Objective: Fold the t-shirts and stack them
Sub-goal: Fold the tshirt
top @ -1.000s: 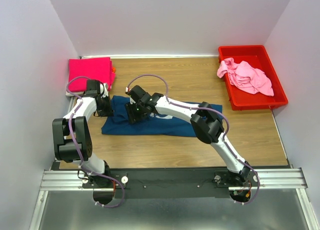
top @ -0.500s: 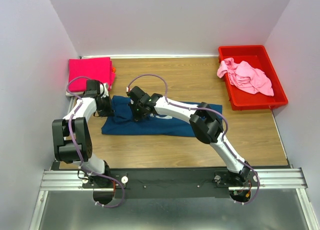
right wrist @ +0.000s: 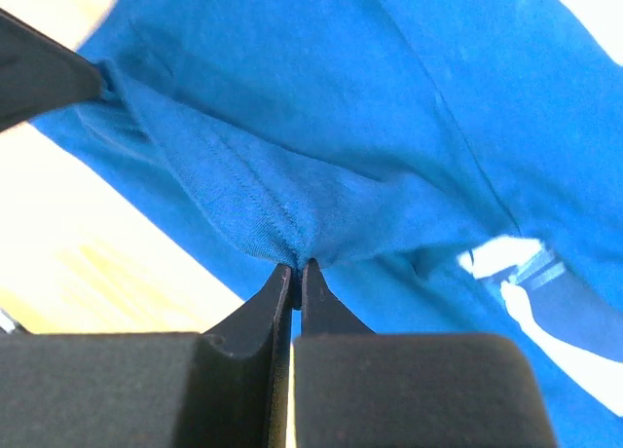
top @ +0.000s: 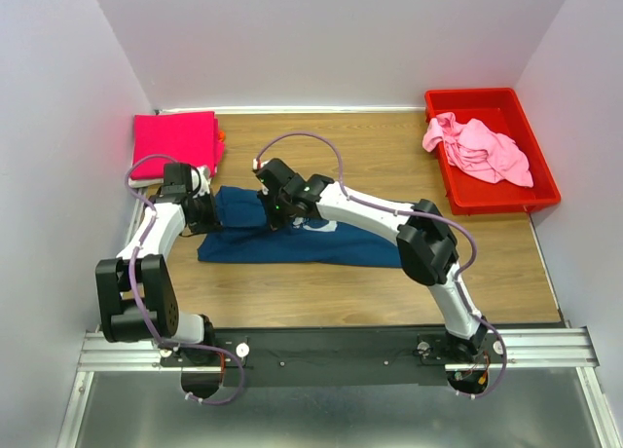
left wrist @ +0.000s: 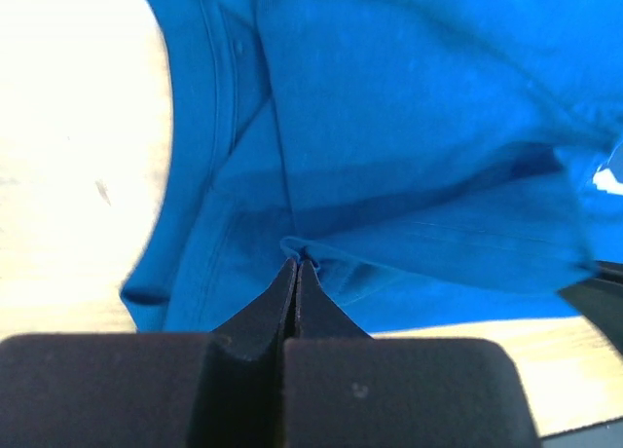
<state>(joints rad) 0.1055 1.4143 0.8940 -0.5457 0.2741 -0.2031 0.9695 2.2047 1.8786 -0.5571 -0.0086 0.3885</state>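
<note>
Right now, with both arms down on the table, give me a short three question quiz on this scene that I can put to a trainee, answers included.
1. True or false: the light pink cotton t-shirt is neatly folded.
2. What is the right gripper shut on? A) the navy blue cotton t-shirt B) a towel C) nothing
3. Short answer: where does the folded magenta t-shirt sit?
Key: 1 false, it lies crumpled in the red plastic bin. 2 A. 3 at the far left corner of the wooden table.
</note>
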